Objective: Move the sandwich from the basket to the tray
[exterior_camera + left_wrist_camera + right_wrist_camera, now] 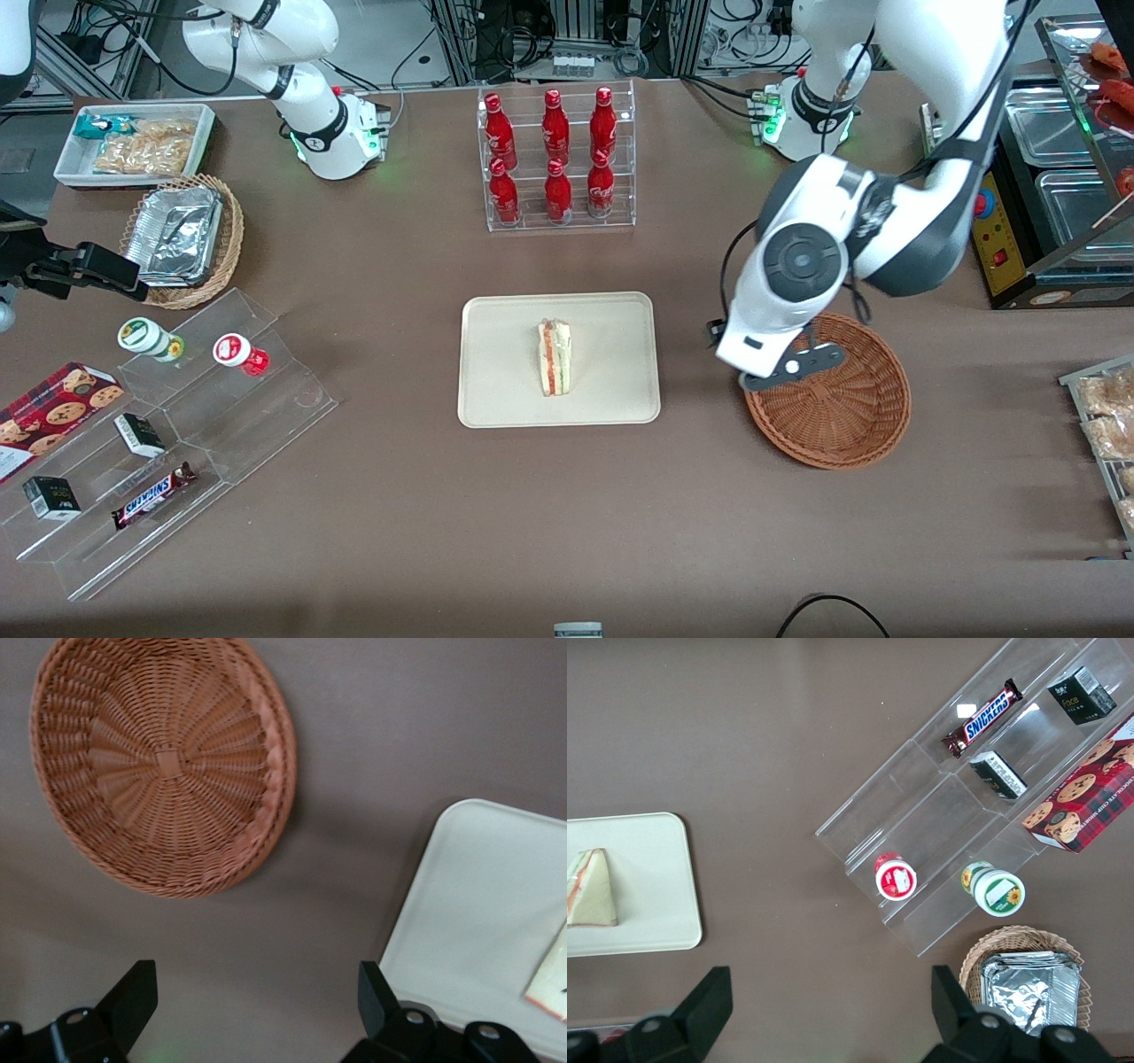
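Sandwich [555, 359] lies on the tray [496, 390], roughly mid-tray, red and green filling edge visible, wrap intact as far as can be seen. It sits well apart from the tool [257, 1010], off toward the parked arm's end of the surface [567, 532].

Tool hangs over bare surface between the basket [850, 425] and the tray, close to the basket rim (front view shows the wrist housing overlapping the basket's edge). Fingers [133, 997] spread apart, nothing between them, only brown surface in the gap. The tool touches neither basket nor tray.

Basket: interior weave fully exposed in the wrist view [164, 762], nothing in it. It lies just beside the tool, toward the working arm's end.

Tray corner [478, 904] shows near the tool on the other side, with a sliver of the sandwich [551, 979] at the frame edge.

Other items, all well apart from the tool: acrylic rack of red bottles [556, 155] farther from the front camera; stepped clear display [168, 443] with a Snickers bar [152, 495] toward the parked arm's end.
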